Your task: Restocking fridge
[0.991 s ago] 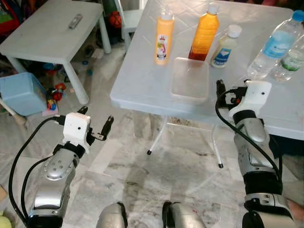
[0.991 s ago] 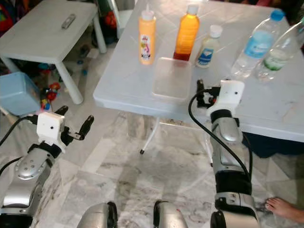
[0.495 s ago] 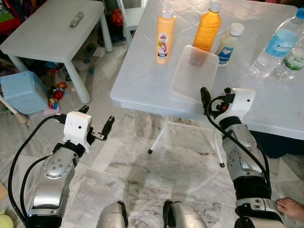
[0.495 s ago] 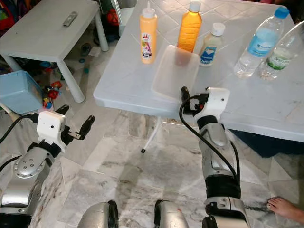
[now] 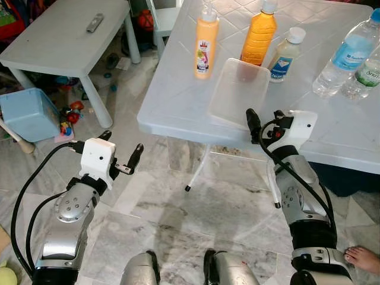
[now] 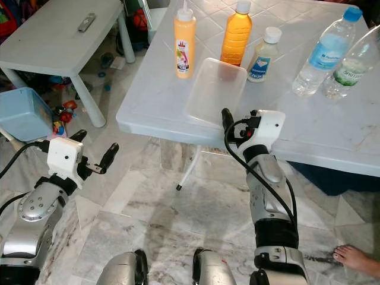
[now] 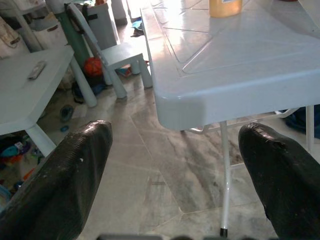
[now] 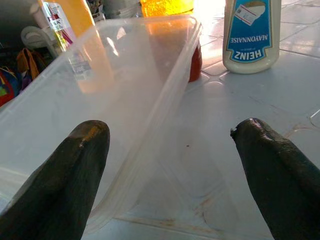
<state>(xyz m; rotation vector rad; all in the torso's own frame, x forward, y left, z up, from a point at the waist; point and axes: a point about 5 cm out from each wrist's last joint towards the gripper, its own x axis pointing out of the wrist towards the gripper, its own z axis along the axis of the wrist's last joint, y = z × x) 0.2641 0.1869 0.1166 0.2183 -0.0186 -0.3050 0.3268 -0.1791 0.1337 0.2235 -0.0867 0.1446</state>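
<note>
Head views: a clear rectangular plastic container (image 5: 237, 92) is tipped up on the white plastic table (image 5: 172, 101), near its front edge, before an orange squeeze bottle (image 5: 204, 41), an amber juice bottle (image 5: 259, 34) and a white mayonnaise bottle (image 5: 284, 48). The right gripper (image 6: 237, 122) sits at the container's near edge. Left wrist view: the left gripper (image 7: 172, 165) is spread wide over the marble floor (image 7: 165, 175). Right wrist view: fingers (image 8: 75, 170) are parted, gripping nothing, one over the container's rim.
</note>
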